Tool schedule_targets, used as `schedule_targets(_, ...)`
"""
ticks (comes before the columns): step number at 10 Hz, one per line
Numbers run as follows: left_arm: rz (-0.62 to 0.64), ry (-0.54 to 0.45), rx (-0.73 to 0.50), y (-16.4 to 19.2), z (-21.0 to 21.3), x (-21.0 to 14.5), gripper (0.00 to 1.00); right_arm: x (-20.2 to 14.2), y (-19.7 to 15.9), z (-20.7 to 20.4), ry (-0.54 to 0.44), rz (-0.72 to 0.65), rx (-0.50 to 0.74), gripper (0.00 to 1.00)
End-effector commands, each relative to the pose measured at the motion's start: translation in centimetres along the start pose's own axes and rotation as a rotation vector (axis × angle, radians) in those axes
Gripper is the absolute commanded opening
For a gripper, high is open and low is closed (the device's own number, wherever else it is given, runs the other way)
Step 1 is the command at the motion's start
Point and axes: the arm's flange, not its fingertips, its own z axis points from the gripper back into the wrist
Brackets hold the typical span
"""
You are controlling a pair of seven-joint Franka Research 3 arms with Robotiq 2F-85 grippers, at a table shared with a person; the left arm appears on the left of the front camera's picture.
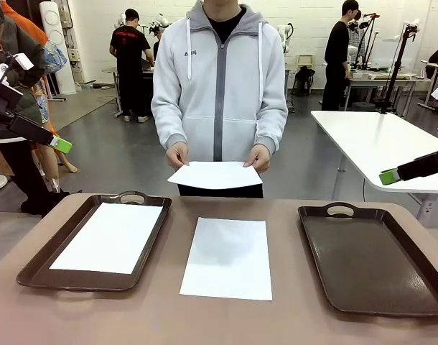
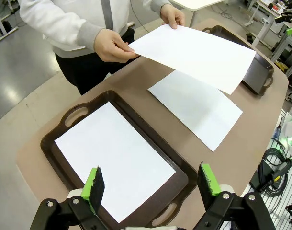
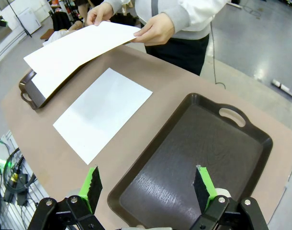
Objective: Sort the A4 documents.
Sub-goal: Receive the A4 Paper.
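Three A4 documents show. One white sheet (image 1: 108,237) (image 2: 112,155) lies in the left dark brown tray (image 1: 32,269) (image 2: 57,139). A second sheet (image 1: 228,257) (image 2: 196,106) (image 3: 103,112) lies flat on the table between the trays. The person at the far side holds a third sheet (image 1: 215,175) (image 2: 194,55) (image 3: 74,48) with both hands above the table's far edge. My left gripper (image 1: 61,145) (image 2: 151,184) hangs open, high above the left tray. My right gripper (image 1: 389,176) (image 3: 147,186) is open above the empty right tray (image 1: 373,259) (image 3: 198,153). Neither holds anything.
The brown table (image 1: 169,316) carries only the two handled trays and the loose sheet. A white table (image 1: 377,140) stands beyond the right side. Cables (image 2: 275,167) lie coiled beside the table in the left wrist view.
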Motion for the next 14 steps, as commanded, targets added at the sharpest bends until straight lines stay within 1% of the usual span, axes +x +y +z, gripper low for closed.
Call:
schedule_targets(1, -0.015, 0.003, 0.003, -0.01, 0.00, -0.08, 1.00, -0.07, -0.11, -0.22, -0.005, -0.006, 0.018, 1.00)
schedule_targets(14, -0.015, 0.003, 0.003, -0.01, 0.00, -0.08, 1.00, -0.07, -0.11, -0.22, -0.005, -0.006, 0.018, 1.00)
